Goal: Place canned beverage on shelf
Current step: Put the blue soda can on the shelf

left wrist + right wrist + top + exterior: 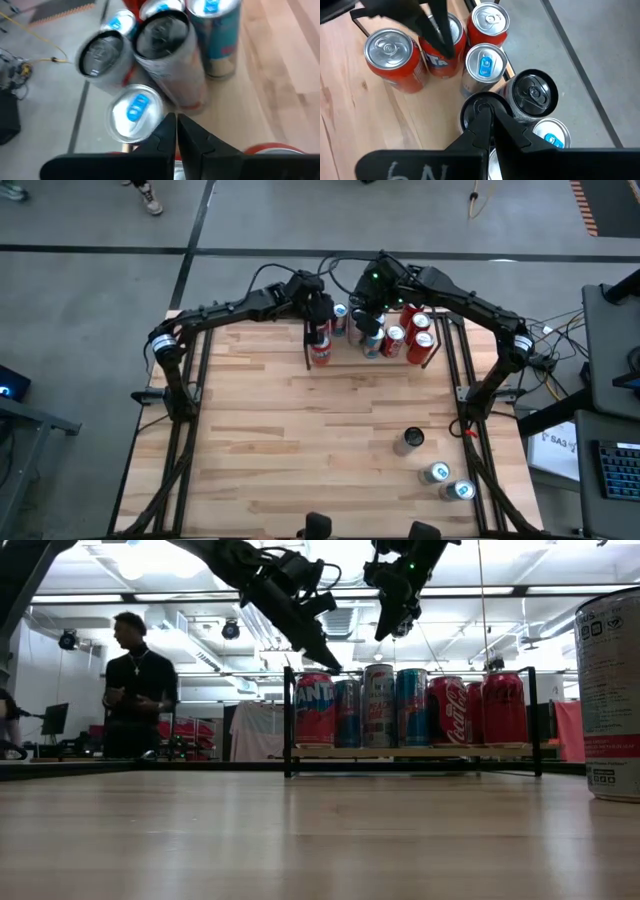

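Robotics lab: open hall, ceiling lights [130,565], monitors [52,718], cabled benches, standing person [133,685].

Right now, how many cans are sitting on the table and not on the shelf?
3, all by the right edge of the table, away from the shelf: a dark-topped can, a silver-topped can, and a second silver-topped can beside it. None seems hidden.
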Controlling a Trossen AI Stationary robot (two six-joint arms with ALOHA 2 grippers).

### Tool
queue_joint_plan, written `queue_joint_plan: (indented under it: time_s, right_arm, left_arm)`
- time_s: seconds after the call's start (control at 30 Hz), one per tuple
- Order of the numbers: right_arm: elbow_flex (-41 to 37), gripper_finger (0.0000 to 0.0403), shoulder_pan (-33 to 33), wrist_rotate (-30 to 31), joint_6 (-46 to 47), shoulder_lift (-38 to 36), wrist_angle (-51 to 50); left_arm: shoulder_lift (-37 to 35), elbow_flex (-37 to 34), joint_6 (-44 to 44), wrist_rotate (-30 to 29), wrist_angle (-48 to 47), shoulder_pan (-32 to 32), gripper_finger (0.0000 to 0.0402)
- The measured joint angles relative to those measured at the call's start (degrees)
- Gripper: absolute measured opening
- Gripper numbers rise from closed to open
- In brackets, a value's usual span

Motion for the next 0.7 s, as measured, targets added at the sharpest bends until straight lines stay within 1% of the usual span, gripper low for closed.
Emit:
queue_joint_plan:
  time_s: [0.17, 0.27, 0.37, 0.53, 0.7]
  right_arm:
    - [0.0, 0.0009, 0.0, 0.0, -0.4, 0.0, 0.0]
    - [-0.1, 0.0009, 0.0, 0.0, -0.6, 0.0, 0.0]
    - [-0.1, 0.0009, 0.0, 0.0, -0.7, 0.0, 0.0]
    - [-0.1, 0.0009, 0.0, 0.0, -0.7, 0.0, 0.0]
    - [-0.1, 0.0009, 0.0, 0.0, -0.7, 0.0, 0.0]
  left_arm:
    - [0.3, -0.1, -0.9, 0.1, -0.1, -0.8, 0.0]
    - [1.3, -0.1, -2.1, 1.8, 0.7, -1.2, 0.0]
    - [2.3, -0.1, -2.8, 2.0, 1.7, -1.5, 0.0]
    - [3.7, -0.2, -4.1, 0.9, 2.1, -1.3, 0.0]
    - [4.3, -0.2, -4.8, -3.4, 3.9, -1.4, 0.0]
